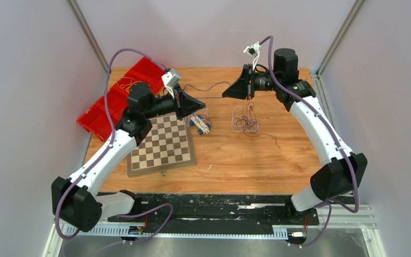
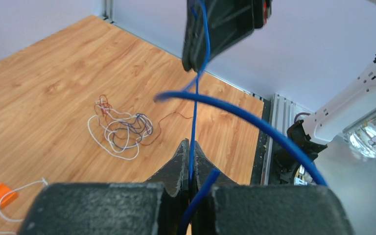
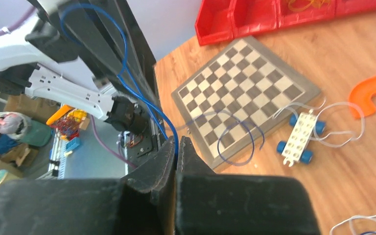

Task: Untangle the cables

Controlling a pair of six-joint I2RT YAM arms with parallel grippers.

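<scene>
Blue cable (image 2: 225,105) spans the air btwn left tool (image 2: 190,149) & right tool (image 3: 177,144), both clamped on it, above cable bunch (image 1: 245,119) on desk (image 1: 278,166); best pull apart slowly so its loose loops don't snag.

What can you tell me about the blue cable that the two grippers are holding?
The blue cable is a very thin, bendy wire with a smooth, plastic-looking coat. It hangs in the air above the wooden table, running almost straight between the left gripper and the right gripper, both shut on it. Spare length curls away in a loose bow. It is clear of the tangled bunch of cables lying on the table.
</scene>
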